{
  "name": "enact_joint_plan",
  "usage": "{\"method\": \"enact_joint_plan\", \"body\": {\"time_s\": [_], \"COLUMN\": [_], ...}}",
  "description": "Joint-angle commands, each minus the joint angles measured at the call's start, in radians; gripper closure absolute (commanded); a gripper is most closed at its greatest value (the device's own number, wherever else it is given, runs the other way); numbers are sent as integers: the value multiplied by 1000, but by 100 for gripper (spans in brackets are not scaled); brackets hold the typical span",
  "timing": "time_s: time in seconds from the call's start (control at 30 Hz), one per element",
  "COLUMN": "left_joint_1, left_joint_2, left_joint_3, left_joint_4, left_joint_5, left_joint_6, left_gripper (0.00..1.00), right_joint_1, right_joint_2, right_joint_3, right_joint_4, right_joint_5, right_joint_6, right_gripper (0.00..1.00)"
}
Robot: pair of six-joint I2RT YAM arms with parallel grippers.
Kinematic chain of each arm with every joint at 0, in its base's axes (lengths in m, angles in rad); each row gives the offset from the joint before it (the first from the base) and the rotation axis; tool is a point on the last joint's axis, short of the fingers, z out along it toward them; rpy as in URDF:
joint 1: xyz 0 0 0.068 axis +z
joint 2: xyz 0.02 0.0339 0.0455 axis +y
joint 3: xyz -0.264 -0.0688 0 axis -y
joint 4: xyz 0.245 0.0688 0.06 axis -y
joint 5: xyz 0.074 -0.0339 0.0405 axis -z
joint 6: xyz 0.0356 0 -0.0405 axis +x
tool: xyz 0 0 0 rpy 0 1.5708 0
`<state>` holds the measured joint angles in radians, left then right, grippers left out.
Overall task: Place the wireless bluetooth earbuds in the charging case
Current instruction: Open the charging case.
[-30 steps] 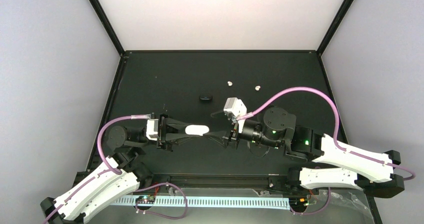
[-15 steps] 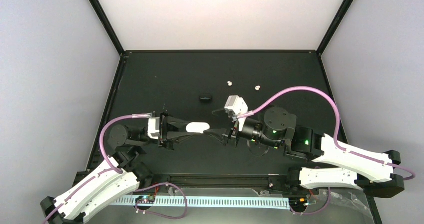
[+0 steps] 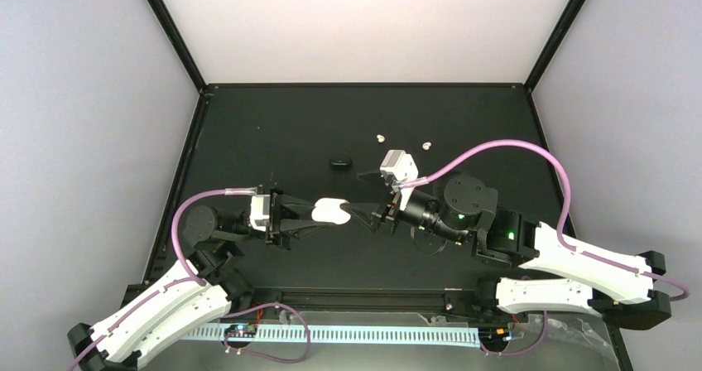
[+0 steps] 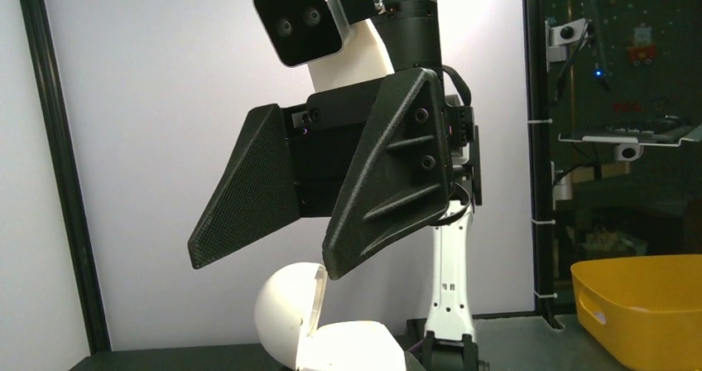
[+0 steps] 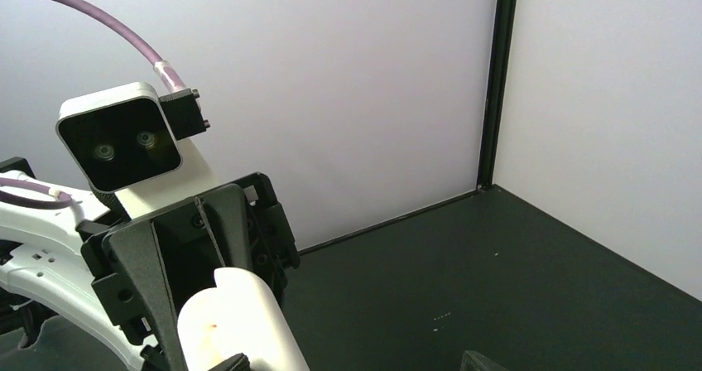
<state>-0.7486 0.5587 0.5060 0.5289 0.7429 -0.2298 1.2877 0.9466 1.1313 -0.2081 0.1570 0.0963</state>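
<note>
The desk (image 3: 273,131) is matt black and is closed on three sides by pale walls (image 3: 364,23), with black frame posts (image 3: 170,27) in the two back corners. Through the opening on one side, the left wrist view shows a yellow bin (image 4: 637,296) standing outside.

Both arms meet over the middle of the desk, in its near half. The left hand (image 3: 321,213) is closed on the white charging case (image 3: 333,211) and holds it above the surface. In the left wrist view, the round lid (image 4: 286,309) of the case stands open. The right hand (image 3: 358,214) faces it from the other side, its jaws standing wide. One fingertip (image 4: 331,270) is just at the edge of the lid; I cannot tell if it touches.

The white wireless bluetooth earbuds (image 3: 381,137) lie on the desk behind the hands, the second one (image 3: 426,146) a little to the right of the first, and the two are apart from each other. A small dark oblong thing (image 3: 340,162) lies nearer to the hands, to the left of the earbuds; it is too small to tell what it is.

The earbuds are well apart from the back edge and from both side edges. The hands are also well away from the side edges. A purple cable (image 3: 497,147) arches from the right arm over the right part of the desk.
</note>
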Motion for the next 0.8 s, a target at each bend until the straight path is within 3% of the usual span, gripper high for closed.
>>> {"method": "enact_joint_plan", "body": {"time_s": [0.0,0.37,0.5,0.77], "left_joint_1": [-9,-30,-32,-32], "left_joint_2": [1,6,-6,-6], "left_joint_3": [-16,-81,-85,-84], "left_joint_4": [40,192,165,163], "left_joint_5": [-32,-113,-133,-121], "left_joint_6": [-39,-242,-233,-225], "left_gripper": [98,98,98,98], "right_joint_1": [-7,-10,-10,-11], "right_joint_2": [-8,16,-21,32], "right_joint_3": [-3,5,-22,32], "right_joint_4": [21,-17,37,-27], "right_joint_5": [31,76,-19,-192], "right_joint_6": [14,28,18,1], "right_gripper": [34,34,32,32]}}
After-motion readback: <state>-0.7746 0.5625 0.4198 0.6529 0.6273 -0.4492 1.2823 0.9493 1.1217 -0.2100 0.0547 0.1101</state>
